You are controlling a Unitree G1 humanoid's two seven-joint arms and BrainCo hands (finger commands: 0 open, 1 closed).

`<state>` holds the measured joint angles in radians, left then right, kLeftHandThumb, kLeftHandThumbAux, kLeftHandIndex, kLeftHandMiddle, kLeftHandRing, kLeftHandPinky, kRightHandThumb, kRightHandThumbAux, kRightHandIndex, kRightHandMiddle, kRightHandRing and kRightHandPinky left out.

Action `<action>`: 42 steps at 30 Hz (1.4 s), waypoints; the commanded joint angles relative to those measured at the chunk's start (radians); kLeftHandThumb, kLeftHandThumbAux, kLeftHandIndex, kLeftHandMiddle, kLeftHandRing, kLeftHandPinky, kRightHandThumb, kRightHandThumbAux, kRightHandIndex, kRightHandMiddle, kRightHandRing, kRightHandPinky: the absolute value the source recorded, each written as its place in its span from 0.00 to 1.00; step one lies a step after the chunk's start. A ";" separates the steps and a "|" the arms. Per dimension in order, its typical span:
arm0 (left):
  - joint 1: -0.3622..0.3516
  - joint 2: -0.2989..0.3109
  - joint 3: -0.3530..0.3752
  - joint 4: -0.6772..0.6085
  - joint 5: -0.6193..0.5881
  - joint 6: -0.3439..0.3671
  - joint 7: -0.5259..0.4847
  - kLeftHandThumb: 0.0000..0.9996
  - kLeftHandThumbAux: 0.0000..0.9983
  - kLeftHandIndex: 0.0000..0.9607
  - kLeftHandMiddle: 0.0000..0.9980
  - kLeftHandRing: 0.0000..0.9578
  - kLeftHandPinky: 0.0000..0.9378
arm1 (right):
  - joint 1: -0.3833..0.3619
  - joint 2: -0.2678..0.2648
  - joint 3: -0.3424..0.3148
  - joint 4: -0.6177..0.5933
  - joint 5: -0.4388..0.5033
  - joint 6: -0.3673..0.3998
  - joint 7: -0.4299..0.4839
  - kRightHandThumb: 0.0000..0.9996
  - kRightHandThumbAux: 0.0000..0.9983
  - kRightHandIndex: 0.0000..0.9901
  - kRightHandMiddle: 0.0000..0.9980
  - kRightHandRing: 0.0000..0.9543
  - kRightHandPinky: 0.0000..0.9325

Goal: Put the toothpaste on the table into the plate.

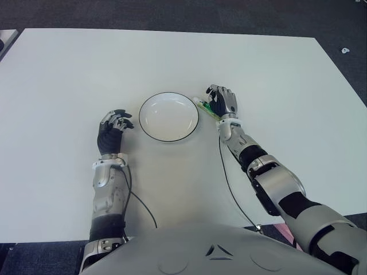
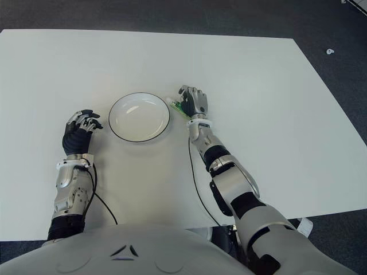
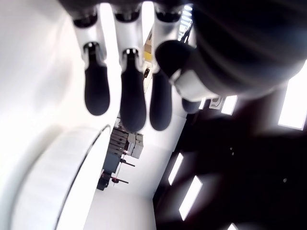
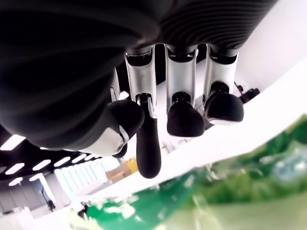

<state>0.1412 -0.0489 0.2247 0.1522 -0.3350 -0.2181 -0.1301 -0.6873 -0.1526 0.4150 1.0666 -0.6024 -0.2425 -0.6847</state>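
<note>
Right hand (image 1: 222, 103) over toothpaste (image 1: 207, 110), fingers loose, ungrasped; plate (image 1: 169, 117) adjacent; left hand (image 1: 112, 128) relaxed.

Looks like a lab or open office/test space. Plain white table (image 1: 69, 69) on dark grey carpet floor (image 1: 172, 14). Wrist views catch rows of rectangular ceiling light panels (image 3: 191, 196) and a white wall with equipment racks or carts (image 3: 125, 143) in the background.
</note>
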 commanded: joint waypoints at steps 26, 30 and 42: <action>0.058 -0.006 0.005 0.050 0.006 0.071 0.018 0.84 0.68 0.43 0.49 0.62 0.59 | 0.086 -0.086 -0.066 -0.307 0.060 -0.017 0.127 0.85 0.68 0.40 0.54 0.81 0.78; 0.060 -0.003 0.001 0.047 0.012 0.072 0.017 0.84 0.68 0.43 0.49 0.61 0.59 | 0.115 -0.129 -0.100 -0.434 0.137 0.006 0.334 0.82 0.65 0.36 0.48 0.61 0.60; 0.060 -0.017 0.005 0.040 -0.004 0.085 0.026 0.84 0.68 0.43 0.49 0.61 0.59 | 0.121 -0.255 0.003 -0.579 0.013 0.245 0.783 0.55 0.22 0.01 0.01 0.01 0.01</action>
<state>0.1432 -0.0507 0.2230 0.1364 -0.3357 -0.2103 -0.1301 -0.6018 -0.3661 0.3661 0.5340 -0.5280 -0.0951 -0.0303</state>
